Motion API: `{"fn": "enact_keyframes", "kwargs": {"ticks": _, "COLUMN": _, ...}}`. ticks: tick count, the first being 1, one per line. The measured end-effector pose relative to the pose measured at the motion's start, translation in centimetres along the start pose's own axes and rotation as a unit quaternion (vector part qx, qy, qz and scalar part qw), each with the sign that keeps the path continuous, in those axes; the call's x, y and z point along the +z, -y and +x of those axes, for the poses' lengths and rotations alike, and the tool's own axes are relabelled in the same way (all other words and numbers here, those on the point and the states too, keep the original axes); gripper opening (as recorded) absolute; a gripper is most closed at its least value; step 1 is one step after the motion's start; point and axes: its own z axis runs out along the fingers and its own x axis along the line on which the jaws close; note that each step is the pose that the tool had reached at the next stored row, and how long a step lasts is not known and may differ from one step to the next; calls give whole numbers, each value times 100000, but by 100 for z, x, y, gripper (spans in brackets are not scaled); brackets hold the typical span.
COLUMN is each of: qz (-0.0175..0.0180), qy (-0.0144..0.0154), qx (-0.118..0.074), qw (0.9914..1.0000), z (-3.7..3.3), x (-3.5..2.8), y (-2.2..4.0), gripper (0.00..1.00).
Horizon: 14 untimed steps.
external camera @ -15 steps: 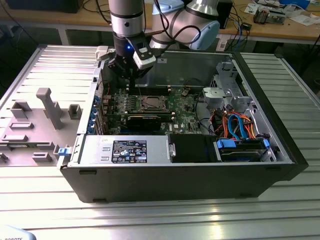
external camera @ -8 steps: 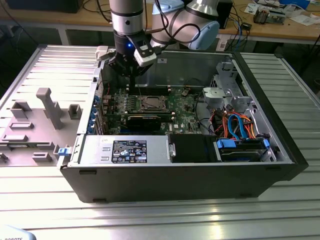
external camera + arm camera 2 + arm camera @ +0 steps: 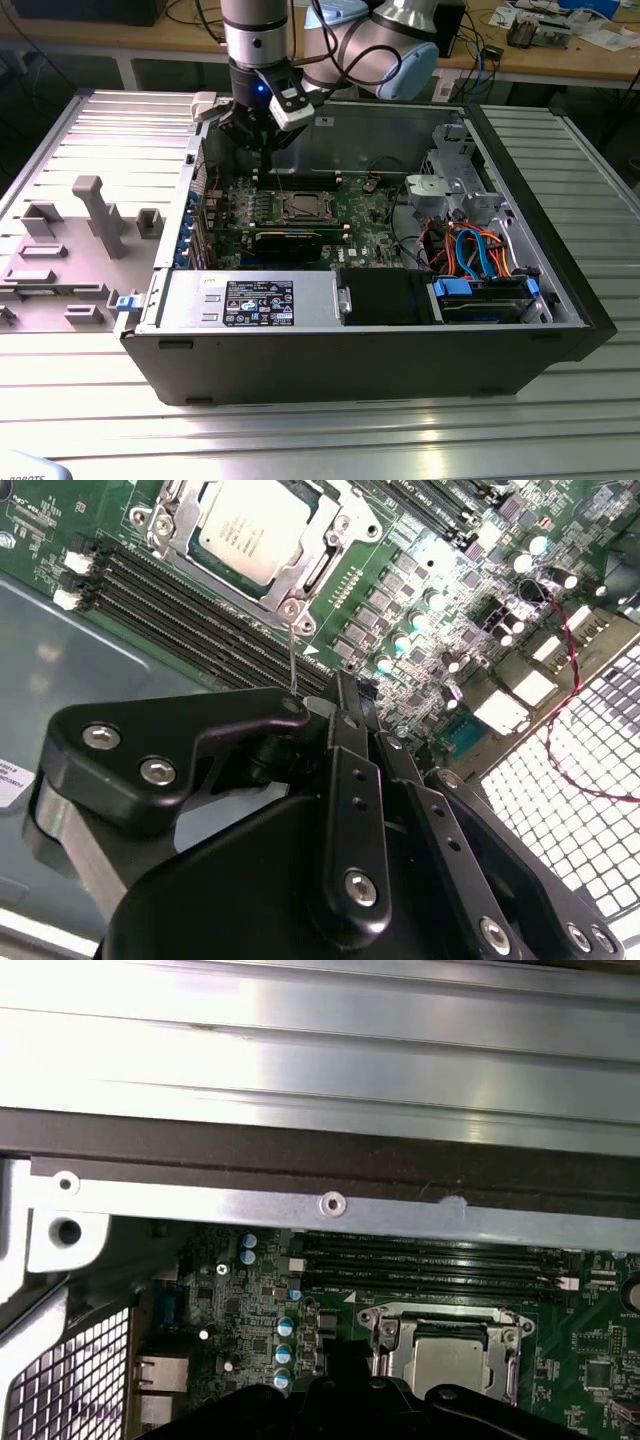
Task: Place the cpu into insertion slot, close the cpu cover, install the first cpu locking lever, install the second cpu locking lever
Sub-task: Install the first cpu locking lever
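Observation:
The cpu (image 3: 243,528) lies flat in the insertion slot (image 3: 303,207) amid the green motherboard, silver top up. The cpu cover (image 3: 322,560) is down around it as a metal frame; the first wrist view also has the cpu (image 3: 452,1365) under the cover (image 3: 440,1318). A thin wire cpu locking lever (image 3: 292,655) rises from the socket's corner straight up to my fingertips. My gripper (image 3: 315,702) is shut, its tips pinched on the lever's free end. In the exterior view the gripper (image 3: 257,140) hangs over the board's far side, toward that view's left of the socket.
Long black memory slots (image 3: 190,610) run beside the socket. The case's metal rim (image 3: 330,1205) is close by the gripper. A black card (image 3: 290,240), a drive cage (image 3: 450,190) and blue cables (image 3: 480,250) fill the case. A grey fixture (image 3: 95,215) stands outside, at the exterior view's left.

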Motion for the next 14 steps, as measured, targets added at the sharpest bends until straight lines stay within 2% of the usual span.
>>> {"fn": "enact_keyframes", "kwargs": {"ticks": 7, "qz": 11, "qy": 123, "qx": -22, "qw": 100000, "z": -43, "x": 2, "y": -9, "gripper": 11}}
{"fn": "enact_keyframes", "kwargs": {"ticks": 14, "qz": 13, "qy": 125, "qx": -20, "qw": 100000, "z": -156, "x": 8, "y": -1, "gripper": 11}}
